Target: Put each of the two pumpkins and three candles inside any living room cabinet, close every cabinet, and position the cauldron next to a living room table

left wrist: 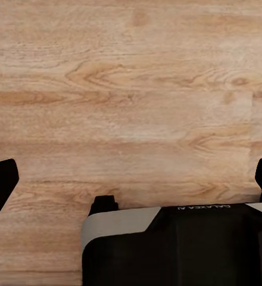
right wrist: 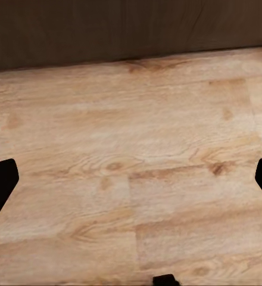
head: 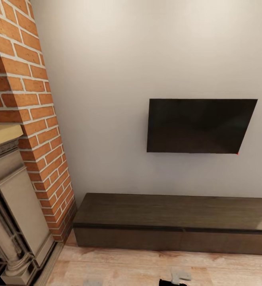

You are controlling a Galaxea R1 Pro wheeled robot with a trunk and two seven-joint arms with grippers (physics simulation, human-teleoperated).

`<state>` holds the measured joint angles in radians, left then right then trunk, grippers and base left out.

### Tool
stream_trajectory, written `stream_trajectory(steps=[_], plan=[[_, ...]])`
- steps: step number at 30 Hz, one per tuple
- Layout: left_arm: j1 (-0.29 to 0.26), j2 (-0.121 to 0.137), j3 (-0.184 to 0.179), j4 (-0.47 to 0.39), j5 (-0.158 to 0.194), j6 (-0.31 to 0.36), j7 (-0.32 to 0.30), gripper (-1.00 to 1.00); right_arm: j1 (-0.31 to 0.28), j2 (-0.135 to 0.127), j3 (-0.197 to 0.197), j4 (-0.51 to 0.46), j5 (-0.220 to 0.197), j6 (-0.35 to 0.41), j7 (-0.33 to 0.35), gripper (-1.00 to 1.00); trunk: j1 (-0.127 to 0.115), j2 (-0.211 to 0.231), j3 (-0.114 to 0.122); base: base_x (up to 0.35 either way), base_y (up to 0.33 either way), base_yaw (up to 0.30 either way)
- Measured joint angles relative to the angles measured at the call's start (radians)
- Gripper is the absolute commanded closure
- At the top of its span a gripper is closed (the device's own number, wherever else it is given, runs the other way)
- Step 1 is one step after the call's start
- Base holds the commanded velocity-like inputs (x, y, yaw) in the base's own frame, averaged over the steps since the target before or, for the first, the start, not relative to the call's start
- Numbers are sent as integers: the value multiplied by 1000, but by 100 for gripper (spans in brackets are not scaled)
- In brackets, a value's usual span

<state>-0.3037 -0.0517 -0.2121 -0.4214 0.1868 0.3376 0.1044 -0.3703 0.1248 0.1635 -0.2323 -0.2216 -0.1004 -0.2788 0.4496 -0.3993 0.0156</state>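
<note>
Both grippers, left (left wrist: 131,179) and right (right wrist: 131,179), hung with fingers spread wide, empty, over the plank floor (left wrist: 131,89). The low dark cabinet (head: 174,220) stood closed against the wall beneath the black TV (head: 200,126), beside the brick chimney (head: 31,119).

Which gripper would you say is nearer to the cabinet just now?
Right. The right gripper, open, looks over floor reaching the cabinet front; the left gripper, open, looks over bare floor and the robot's base.
</note>
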Motion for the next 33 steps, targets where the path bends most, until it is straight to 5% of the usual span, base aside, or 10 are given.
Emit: stream_trajectory(steps=[2,3,5,20,28,30,33], plan=[[-1,2,1,76,0,-80,4,-100,23,-11,0,1,-1,-1,1,-100,0,0,0,0,0,0],[1,4,2,172,1,-186,8,-100,50,-20,-2,3,-2,-2,1,-100,0,0,0,0,0,0],[2,4,1,210,1,-225,10,-100,67,-22,-2,3,-2,-2,1,-100,0,0,0,0,0,0],[11,6,3,244,1,-291,16,-100,133,-50,-2,46,-1,-81,4,-100,0,0,0,0,0,0],[68,13,8,278,5,-412,17,-100,136,-55,-3,132,-2,-90,3,-100,0,0,0,0,0,0],[86,22,10,282,6,-425,17,-100,136,-57,-2,150,-2,-90,3,-100,0,0,0,0,0,0],[107,74,12,287,8,-437,18,-100,136,-59,-2,172,-2,-91,3,-100,0,0,0,0,0,0]])
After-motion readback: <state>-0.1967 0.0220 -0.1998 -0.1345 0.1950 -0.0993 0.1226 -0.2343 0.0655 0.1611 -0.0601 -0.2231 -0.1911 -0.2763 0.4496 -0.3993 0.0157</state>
